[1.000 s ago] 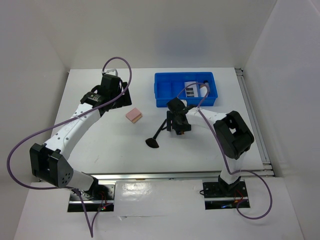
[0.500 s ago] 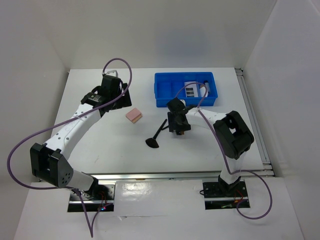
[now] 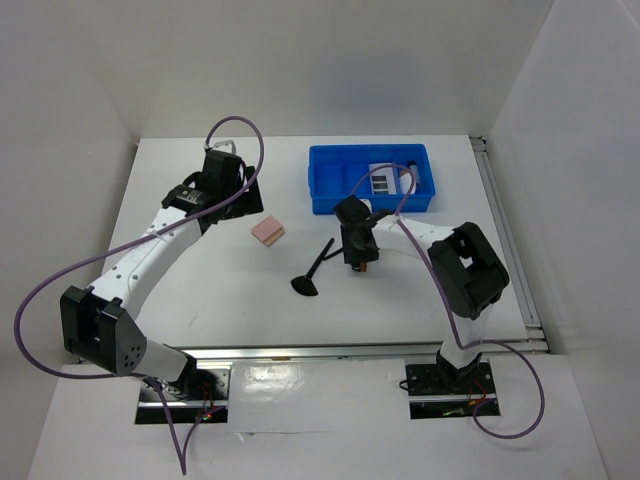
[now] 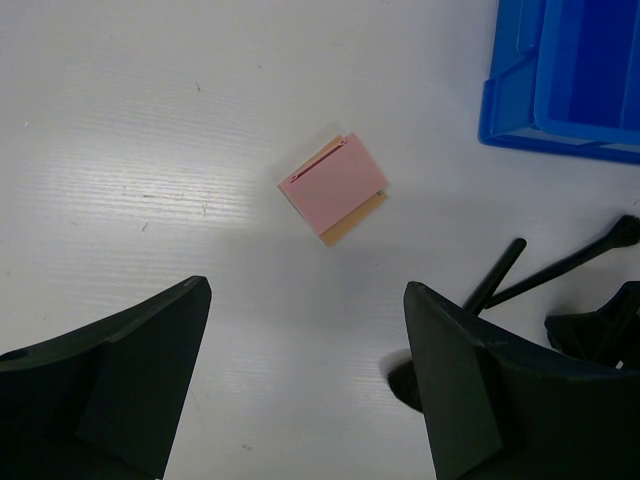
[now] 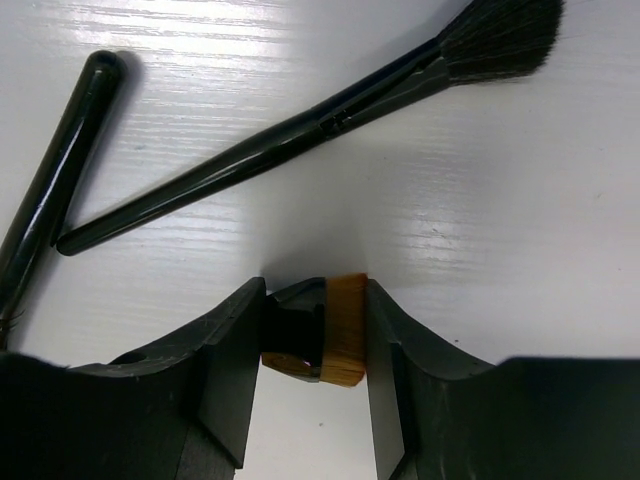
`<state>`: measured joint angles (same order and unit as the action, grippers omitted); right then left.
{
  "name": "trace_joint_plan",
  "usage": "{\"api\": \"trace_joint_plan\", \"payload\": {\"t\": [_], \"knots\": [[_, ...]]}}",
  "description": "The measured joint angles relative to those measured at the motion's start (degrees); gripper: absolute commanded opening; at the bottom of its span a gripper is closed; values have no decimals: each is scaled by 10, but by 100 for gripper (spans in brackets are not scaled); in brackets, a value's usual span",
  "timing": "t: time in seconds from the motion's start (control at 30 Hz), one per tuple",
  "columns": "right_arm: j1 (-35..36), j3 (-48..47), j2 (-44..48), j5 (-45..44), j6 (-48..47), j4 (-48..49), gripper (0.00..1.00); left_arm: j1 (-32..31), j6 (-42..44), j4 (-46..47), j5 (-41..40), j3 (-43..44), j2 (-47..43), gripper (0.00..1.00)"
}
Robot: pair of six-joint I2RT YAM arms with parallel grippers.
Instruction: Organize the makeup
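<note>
Since two thin black brushes (image 5: 300, 130) lie loose on the table (image 3: 200, 290) nearest the arm bases, sorting looks far from finished. Just beside them the right gripper (image 5: 312, 305) is clamped on the stubby orange-brown brush (image 5: 335, 345), low over the surface. Farther out, the pink sponge (image 4: 333, 188) sits unsorted beneath the left gripper (image 4: 305, 300), whose fingers are spread wide and hold nothing. Farthest, the blue bin (image 3: 330, 185) already holds the pale palette (image 3: 384, 180). Nothing seems to block the way from the right gripper to the bin.
</note>
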<state>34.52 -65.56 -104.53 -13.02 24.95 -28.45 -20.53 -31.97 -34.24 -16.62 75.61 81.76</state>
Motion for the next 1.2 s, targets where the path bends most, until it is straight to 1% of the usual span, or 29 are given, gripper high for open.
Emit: {"api": "trace_joint_plan", "payload": {"t": [0.13, 0.23, 0.53, 0.7, 0.9, 1.03, 1.13, 1.17, 1.2], "knots": [[0, -7, 5, -8, -2, -19, 36, 0, 0, 0, 0, 0, 0, 92], [0, -35, 7, -15, -7, -34, 36, 0, 0, 0, 0, 0, 0, 92], [-4, -213, -6, -31, -39, -38, 36, 0, 0, 0, -1, 0, 0, 92], [-22, -350, -78, -35, -58, -25, 36, 0, 0, 0, -3, 0, 0, 92], [-56, -499, -216, -32, -71, -15, 36, 0, 0, -1, -5, 0, 0, 92], [-72, -557, -284, -27, -78, -16, 36, 0, 0, -1, -7, 0, 0, 92], [-82, -582, -312, -18, -81, -17, 60, 0, 1, -1, -7, 0, 0, 92], [-84, -589, -319, -13, -82, -17, 75, 0, 1, -1, -7, 0, 0, 92], [-86, -596, -323, -10, -81, -16, 80, 0, 1, -2, -7, 0, 0, 92]]}}
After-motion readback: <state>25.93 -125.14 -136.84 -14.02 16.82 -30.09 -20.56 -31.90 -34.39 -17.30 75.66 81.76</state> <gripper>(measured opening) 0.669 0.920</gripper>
